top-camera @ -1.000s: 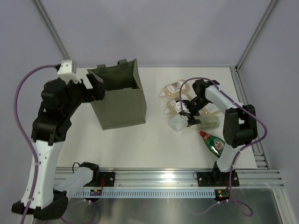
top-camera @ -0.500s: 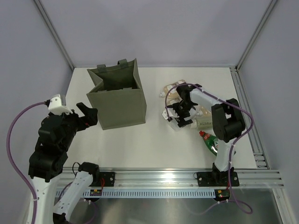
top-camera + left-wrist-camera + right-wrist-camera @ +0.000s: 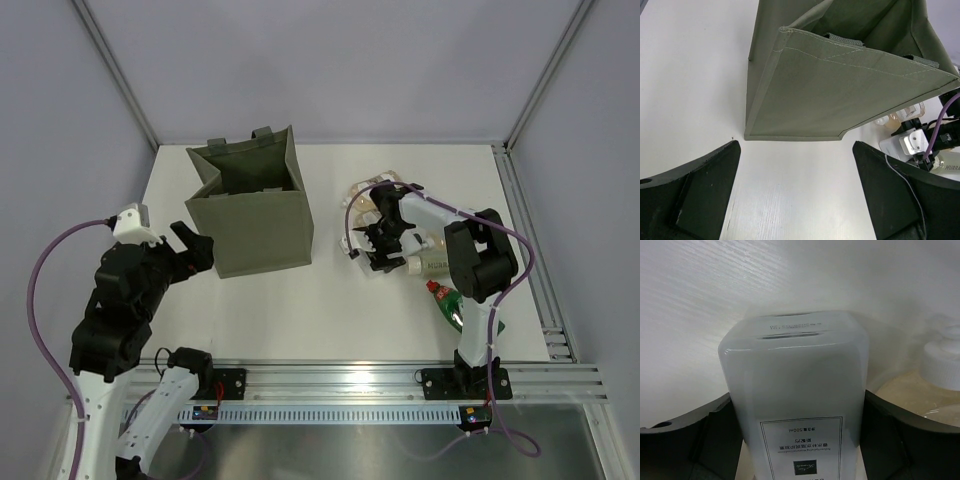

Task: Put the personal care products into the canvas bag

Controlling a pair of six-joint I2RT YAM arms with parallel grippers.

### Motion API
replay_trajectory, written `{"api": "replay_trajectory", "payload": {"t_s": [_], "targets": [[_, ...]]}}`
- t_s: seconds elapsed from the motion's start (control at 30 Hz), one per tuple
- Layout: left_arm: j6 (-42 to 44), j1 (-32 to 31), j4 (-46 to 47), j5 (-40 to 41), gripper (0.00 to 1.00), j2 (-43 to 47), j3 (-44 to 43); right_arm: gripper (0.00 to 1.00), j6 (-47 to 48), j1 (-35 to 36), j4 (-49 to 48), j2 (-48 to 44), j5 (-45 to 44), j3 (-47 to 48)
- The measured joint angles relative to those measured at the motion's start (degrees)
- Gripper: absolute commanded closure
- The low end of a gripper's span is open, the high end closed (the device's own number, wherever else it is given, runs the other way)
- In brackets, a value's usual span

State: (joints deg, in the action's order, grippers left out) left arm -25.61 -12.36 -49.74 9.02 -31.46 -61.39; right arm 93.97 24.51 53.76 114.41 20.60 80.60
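The white bottle (image 3: 795, 390) lies flat on the table (image 3: 330, 310), at 3 o'clock from the canvas bag (image 3: 262, 225), between the fingers (image 3: 685, 445) of the right pincer (image 3: 383, 240). The pincer straddles the bottle with both fingers close against its sides. I cannot tell whether they press on it or only flank it.

The bottle's label sits upside down in the right wrist view. It reads "500ml" above lines of Chinese script too small to make out and a small dark square mark. Only this view shows the label, because from above the pincer covers most of the bottle. It also shows a white cap (image 3: 942, 357) on an amber body just beside the bottle, at 3 o'clock.

In the top view, amber bottles (image 3: 372, 190) lie at 12 o'clock from the right pincer and a beige tube (image 3: 440, 264) at 4 o'clock. A green red-capped bottle (image 3: 457, 306) lies further out at 5 o'clock. The tube's lettering begins "MURR" at the edge of the left wrist view. The green bottle's label is too small to read.

The bag stands upright with its mouth open, at 10 o'clock from the table's middle. The left wrist view looks along its front wall and shows handle straps (image 3: 842, 39) at the near rim.

The left pincer (image 3: 190, 248) hangs at 8 o'clock from the bag, near its corner but apart from it. Its fingers are spread wide and hold nothing.
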Motion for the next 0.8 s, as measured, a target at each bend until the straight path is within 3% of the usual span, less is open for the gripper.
{"api": "replay_trajectory", "payload": {"t_s": [0.1, 0.13, 0.3, 0.57, 0.8], "targets": [[-0.24, 0.0, 0.07, 0.02, 0.01, 0.09, 0.31, 0.91, -3.1, 0.0, -0.46, -0.11, 1.07, 0.0], [-0.37, 0.0, 0.07, 0.0, 0.01, 0.31, 0.55, 1.0, -4.42, 0.0, -0.48, -0.2, 1.84, 0.0], [-0.94, 0.0, -0.15, 0.02, 0.01, 1.44, 1.99, 1.0, -18.21, 0.0, 0.9, -2.4, 10.43, 1.46], [-1.27, 0.0, -0.42, 0.09, 0.01, 1.84, 2.01, 1.0, -47.93, -0.02, -2.27, -11.82, 21.7, 8.5], [-1.27, 0.0, -0.59, 0.35, 0.01, 2.1, 2.01, 1.0, -68.94, -0.02, -6.97, -14.6, 24.63, 23.8]]}}
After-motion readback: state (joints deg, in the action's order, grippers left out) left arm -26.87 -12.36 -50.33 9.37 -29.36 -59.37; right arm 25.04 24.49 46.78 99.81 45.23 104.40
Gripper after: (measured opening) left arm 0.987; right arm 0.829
